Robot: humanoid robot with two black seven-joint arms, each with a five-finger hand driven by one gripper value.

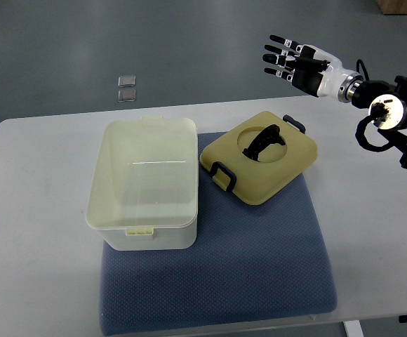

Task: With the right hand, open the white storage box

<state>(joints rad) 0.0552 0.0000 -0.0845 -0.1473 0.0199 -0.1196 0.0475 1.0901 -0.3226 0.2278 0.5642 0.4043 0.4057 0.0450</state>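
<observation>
- White translucent plastic storage box [144, 184] sits open-topped on the left part of a blue-grey textured fabric mat [259, 274], which lies on a white rounded-corner table [35, 267].
- Box interior looks empty; small latch tab visible on its near rim, another on the far rim.
- Cream-yellow square plastic lid [259, 156] lies just beside the box on its right, tilted diagonally, resting on the mat's far right part and touching or almost touching the box's right wall.
- Lid has a round recess with a black handle [265, 140] in it, plus dark clips at its near-left and far-right edges.
- Right hand [291, 61], black-and-white robot fingers, is up in the air beyond the table's far edge, well apart from the lid and box.
- Its fingers are stretched out and loosely spread, pointing left; nothing is in its grasp.
- Right arm enters from the right edge; wrist and black cabling show there.
- Left arm is not visible anywhere.
- Two small clear square objects [126, 88] lie on the grey floor beyond the table, unrelated to the task.
- Judgement on step: lid is already off and set aside, so the opening looks done; the hand seems in a clear-away or rest pose.
- Next move, as a guess: little left, probably just parking the arm without swinging low over the lid.
- Risk: low, only bumping the lid's far corner.
</observation>
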